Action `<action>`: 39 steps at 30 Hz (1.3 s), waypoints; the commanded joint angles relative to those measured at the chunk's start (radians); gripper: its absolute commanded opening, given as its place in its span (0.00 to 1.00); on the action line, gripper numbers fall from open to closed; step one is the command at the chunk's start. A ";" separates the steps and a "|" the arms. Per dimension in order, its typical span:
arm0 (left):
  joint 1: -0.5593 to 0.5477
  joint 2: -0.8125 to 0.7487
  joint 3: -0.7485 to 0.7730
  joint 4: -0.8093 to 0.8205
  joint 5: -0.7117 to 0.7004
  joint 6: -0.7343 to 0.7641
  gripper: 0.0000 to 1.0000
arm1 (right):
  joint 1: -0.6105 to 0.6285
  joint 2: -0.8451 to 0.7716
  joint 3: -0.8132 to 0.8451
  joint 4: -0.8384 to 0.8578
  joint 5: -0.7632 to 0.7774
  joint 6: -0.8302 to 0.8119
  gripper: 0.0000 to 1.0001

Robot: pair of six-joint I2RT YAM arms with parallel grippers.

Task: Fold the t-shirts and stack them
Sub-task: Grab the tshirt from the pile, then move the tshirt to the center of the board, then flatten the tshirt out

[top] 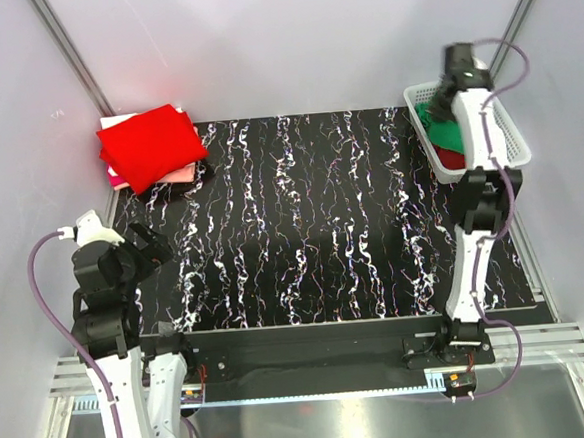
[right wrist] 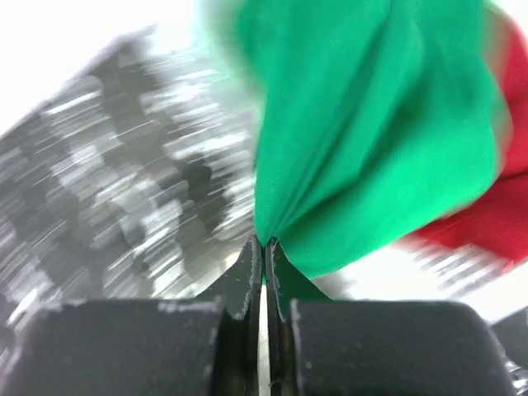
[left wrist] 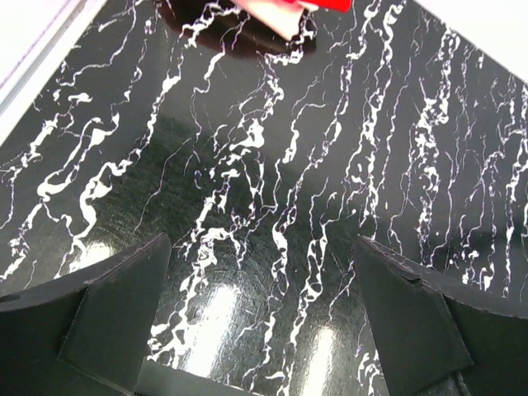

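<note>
My right gripper (right wrist: pixel 264 241) is shut on a pinch of the emerald green t-shirt (right wrist: pixel 363 124), which hangs bunched from the fingertips over the white lattice basket (top: pixel 512 133). In the top view the right gripper (top: pixel 442 100) is at the basket with the green t-shirt (top: pixel 441 128) below it and a red t-shirt (top: pixel 452 156) beneath. A folded bright red t-shirt (top: pixel 149 144) tops a stack at the far left, over a pale pink one (top: pixel 181 174) and a dark one (top: pixel 175 192). My left gripper (left wrist: pixel 264 264) is open and empty over the mat.
The black marbled mat (top: pixel 322 217) covers the table between the stack and the basket. Grey enclosure walls stand on the left, right and back. A metal rail (top: pixel 312 358) runs along the near edge by the arm bases.
</note>
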 commanded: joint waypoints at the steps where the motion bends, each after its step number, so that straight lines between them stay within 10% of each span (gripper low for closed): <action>1: 0.006 -0.015 -0.001 0.051 0.009 0.011 0.99 | 0.316 -0.338 0.010 0.001 0.062 -0.050 0.00; 6: 0.006 -0.012 0.000 0.050 0.007 0.010 0.99 | 0.549 -0.501 -0.124 0.026 0.039 0.012 0.00; 7: 0.006 -0.012 0.000 0.051 0.007 0.010 0.99 | 0.560 -0.516 -0.158 0.043 -0.026 0.024 0.15; 9: 0.006 -0.006 0.000 0.051 0.010 0.010 0.99 | 0.559 -0.539 -0.258 0.075 -0.071 0.025 0.97; 14: 0.005 0.038 0.002 0.044 0.012 0.011 0.99 | 0.559 -0.489 -0.286 -0.044 -0.121 -0.017 1.00; 21: -0.027 0.120 0.017 0.005 0.049 0.002 0.99 | 0.559 -0.773 -0.785 0.142 -0.186 0.058 1.00; 32: -0.312 0.114 -0.076 -0.102 0.030 -0.252 0.86 | 0.562 -1.139 -1.440 0.394 -0.233 0.254 1.00; 39: -0.537 0.234 -0.187 0.011 -0.080 -0.440 0.88 | 0.560 -1.233 -1.542 0.431 -0.159 0.272 1.00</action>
